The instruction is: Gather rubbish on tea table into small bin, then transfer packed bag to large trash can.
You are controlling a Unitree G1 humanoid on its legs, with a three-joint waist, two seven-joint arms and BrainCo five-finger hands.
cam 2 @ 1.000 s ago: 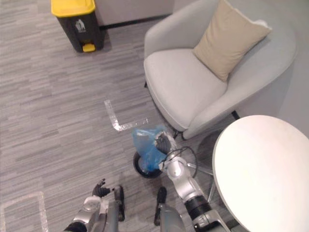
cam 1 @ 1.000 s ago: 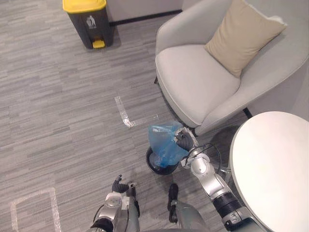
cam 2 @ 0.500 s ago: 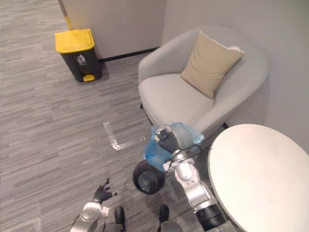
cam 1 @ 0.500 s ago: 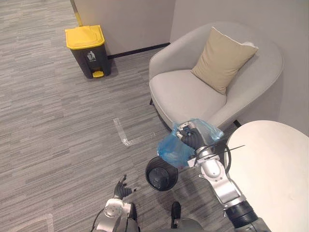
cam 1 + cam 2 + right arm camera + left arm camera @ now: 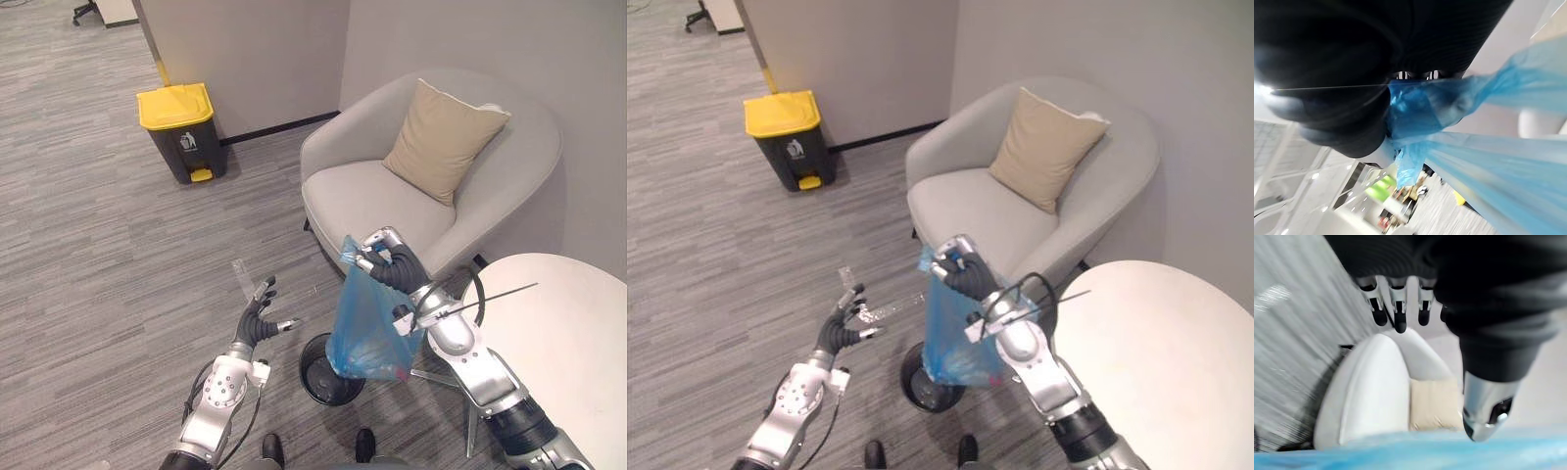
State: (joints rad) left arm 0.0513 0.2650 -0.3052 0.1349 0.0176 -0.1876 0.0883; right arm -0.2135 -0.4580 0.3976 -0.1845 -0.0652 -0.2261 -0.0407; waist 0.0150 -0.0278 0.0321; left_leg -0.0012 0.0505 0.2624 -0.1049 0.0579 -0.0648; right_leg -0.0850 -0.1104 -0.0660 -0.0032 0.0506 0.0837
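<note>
Right hand (image 5: 392,266) clenched on the neck of a translucent blue plastic bag (image 5: 367,333) hanging over the small round black bin (image 5: 328,377); left hand (image 5: 257,321) released, fingers spread. Yellow-lidded grey trash can (image 5: 181,132) bears a white pictogram (image 5: 188,143).

Your right hand (image 5: 392,266) held up in front of body, fist clenched, fingers and thumb curled tight round gathered neck of blue bag (image 5: 367,333). Right forearm slants up from lower right, elbow bent, bag hanging below fist. Your left hand (image 5: 258,320) empty, held up lower than right hand. Its fingers (image 5: 1399,308) straight and slightly spread, pointing up and forward, thumb (image 5: 1484,413) held apart, pointing toward right hand. Left forearm angles up from lower left, wrist in line with forearm. Hands near each other, not touching.
</note>
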